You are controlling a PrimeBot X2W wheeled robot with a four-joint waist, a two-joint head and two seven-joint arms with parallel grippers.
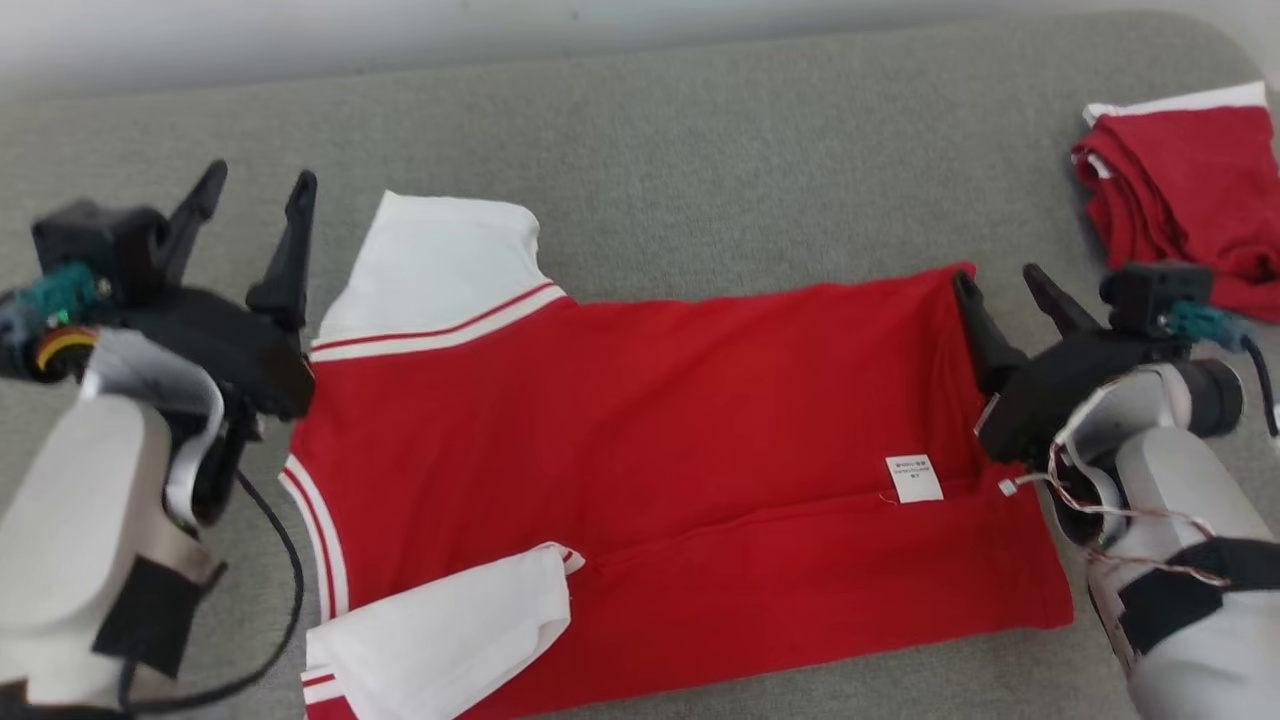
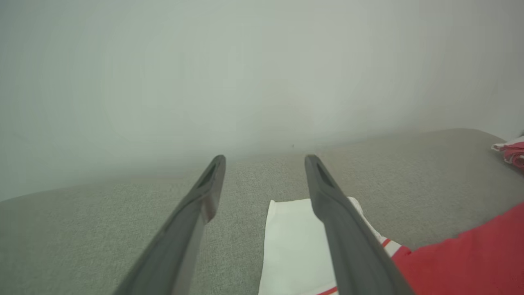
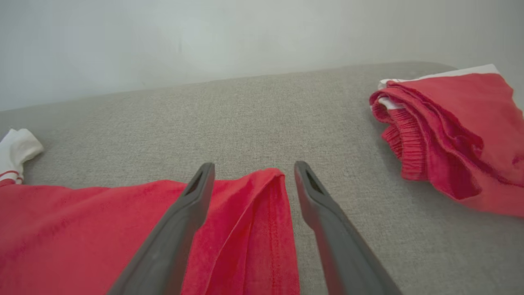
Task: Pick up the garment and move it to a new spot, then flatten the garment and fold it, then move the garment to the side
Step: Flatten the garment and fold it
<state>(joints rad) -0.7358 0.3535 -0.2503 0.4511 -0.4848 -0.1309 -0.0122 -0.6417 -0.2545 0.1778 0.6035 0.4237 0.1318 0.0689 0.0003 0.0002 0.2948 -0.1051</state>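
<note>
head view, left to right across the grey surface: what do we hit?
Left gripper, fingers open → red-and-white garment → right gripper, fingers open → folded red pile.

The small white rectangular label [image 1: 914, 478] on the red fabric shirt with white sleeves [image 1: 650, 430] carries print too small to read. The shirt's near sleeve [image 1: 440, 640] runs off the head view's bottom edge. The black left gripper [image 1: 260, 178] hides part of the shirt's striped end behind its body, the right gripper [image 1: 997, 275] part of the hem. Beyond the hem, a folded red-and-white cloth pile [image 1: 1190, 200] is cut off by the right edge.
</note>
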